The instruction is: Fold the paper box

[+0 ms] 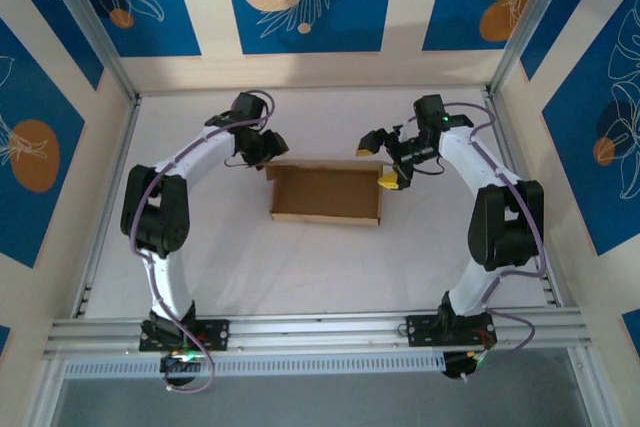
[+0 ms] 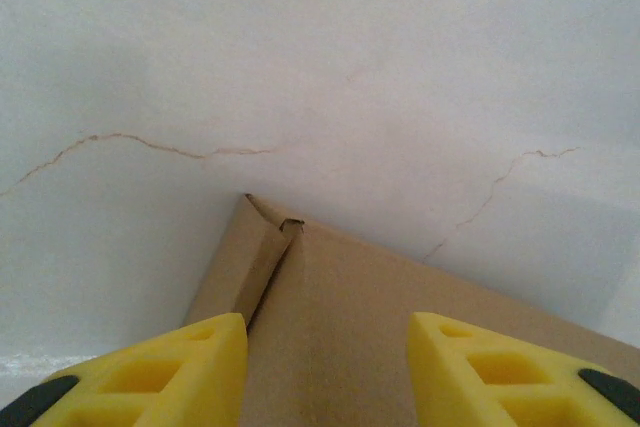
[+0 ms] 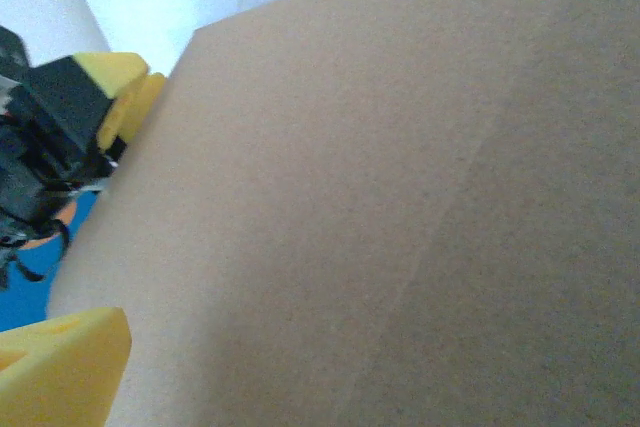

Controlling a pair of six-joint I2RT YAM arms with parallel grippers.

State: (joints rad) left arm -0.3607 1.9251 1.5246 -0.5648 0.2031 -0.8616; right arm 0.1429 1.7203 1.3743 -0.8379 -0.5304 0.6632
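Partly behind paper box [image 3: 400, 197], R pincer [image 1: 377, 166] wide apart; L pincer [image 2: 325, 332] apart at corner.

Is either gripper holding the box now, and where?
Left gripper at the far-left corner of the paper box: grip cannot be told. Right gripper, open at the far-right corner, holds nothing.

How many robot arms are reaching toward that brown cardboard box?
2. The left arm bends in to the far left corner of the paper box; the right arm bends in to its far right corner. None seems hidden.
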